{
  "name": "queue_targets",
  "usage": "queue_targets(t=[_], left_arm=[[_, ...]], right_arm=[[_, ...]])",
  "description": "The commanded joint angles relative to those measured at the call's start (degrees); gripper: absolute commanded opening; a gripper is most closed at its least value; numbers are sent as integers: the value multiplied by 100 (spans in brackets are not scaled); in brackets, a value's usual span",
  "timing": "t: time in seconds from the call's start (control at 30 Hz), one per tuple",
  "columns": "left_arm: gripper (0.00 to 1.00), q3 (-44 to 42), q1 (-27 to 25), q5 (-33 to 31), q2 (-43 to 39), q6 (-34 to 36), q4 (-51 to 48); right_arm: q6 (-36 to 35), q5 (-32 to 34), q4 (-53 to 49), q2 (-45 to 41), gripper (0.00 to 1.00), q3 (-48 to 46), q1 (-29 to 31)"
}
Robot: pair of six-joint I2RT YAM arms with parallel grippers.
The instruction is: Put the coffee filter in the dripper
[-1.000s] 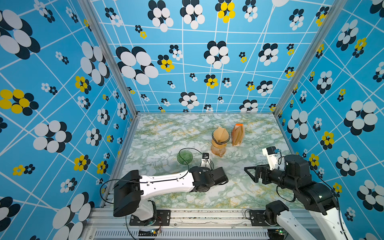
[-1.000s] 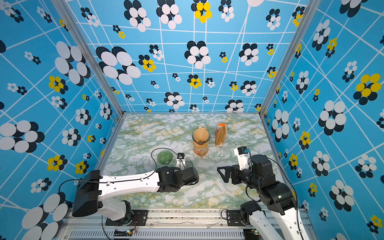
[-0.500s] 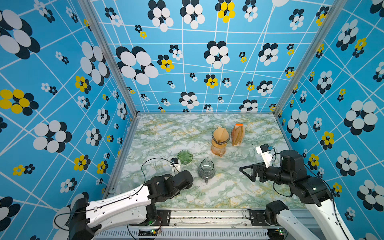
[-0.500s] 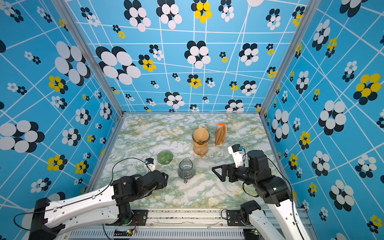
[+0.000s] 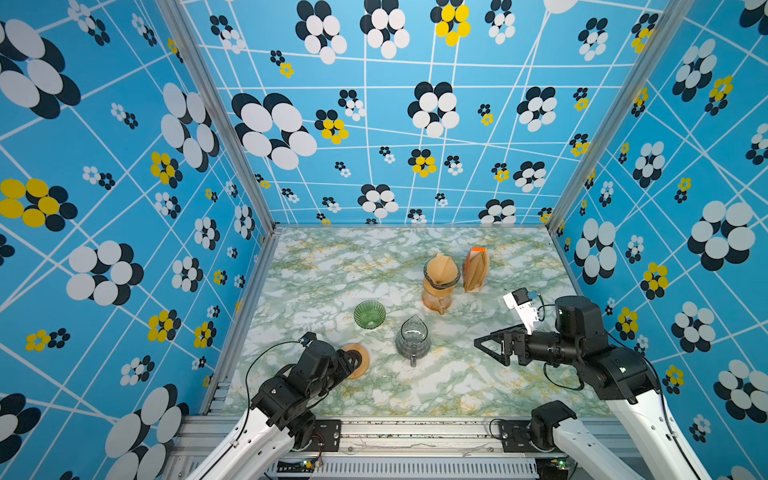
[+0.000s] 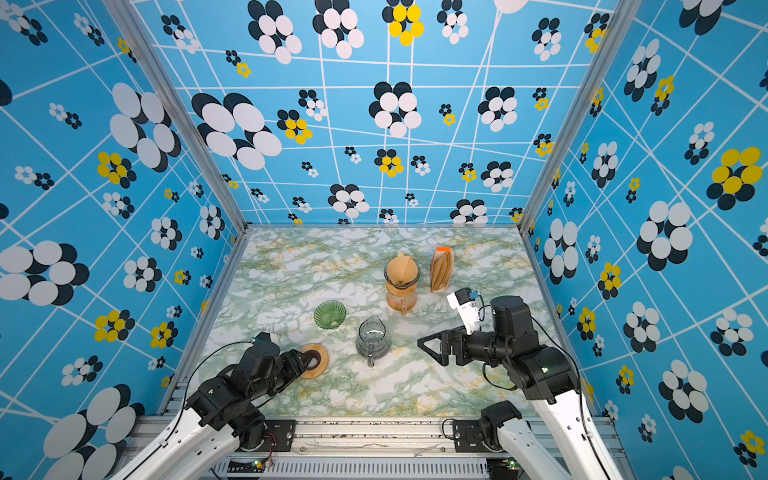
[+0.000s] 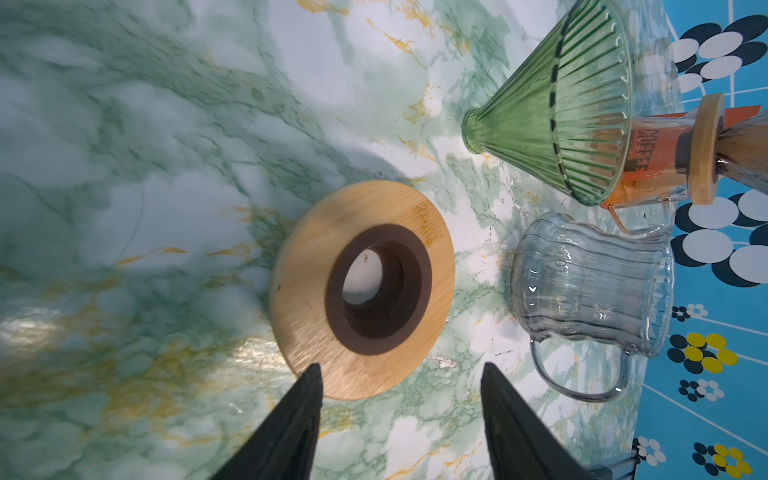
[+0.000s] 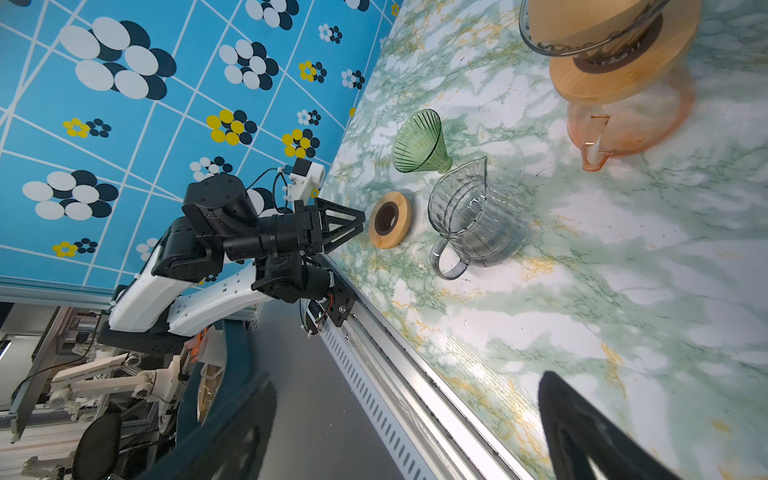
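The green ribbed glass dripper (image 5: 369, 314) (image 6: 330, 314) (image 7: 552, 108) stands empty on the marble table, left of centre. A brown paper coffee filter (image 5: 440, 268) sits in a clear dripper on an orange carafe (image 5: 435, 300) at the back. A pack of filters (image 5: 476, 270) leans beside it. My left gripper (image 5: 347, 365) (image 7: 399, 365) is open and low at the near left. Its fingertips are at the edge of a wooden ring (image 7: 316, 291) lying flat. My right gripper (image 5: 482, 345) (image 8: 407, 378) hovers open and empty right of a clear glass carafe (image 5: 412, 342).
The clear carafe (image 7: 590, 282) stands between the two grippers, its handle toward the front. The table's metal front rail (image 8: 374, 332) runs under the right gripper. Blue flowered walls (image 5: 124, 249) close in the left, back and right sides.
My left arm has pulled back from the clear carafe toward the near left, its jaws have widened, and the wooden ring now shows on the table. The right gripper moved slightly left.
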Motion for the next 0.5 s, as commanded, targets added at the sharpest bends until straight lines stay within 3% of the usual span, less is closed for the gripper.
queue_targets(t=[0.0, 0.23, 0.47], left_arm=[[62, 35, 136, 385, 282, 255, -119], [63, 447, 349, 122, 730, 534, -890], [64, 237, 636, 597, 876, 515, -384]], right_arm=[[-184, 175, -298, -109, 99, 122, 37], [-150, 329, -317, -198, 99, 54, 37], [-94, 438, -306, -231, 99, 22, 37]])
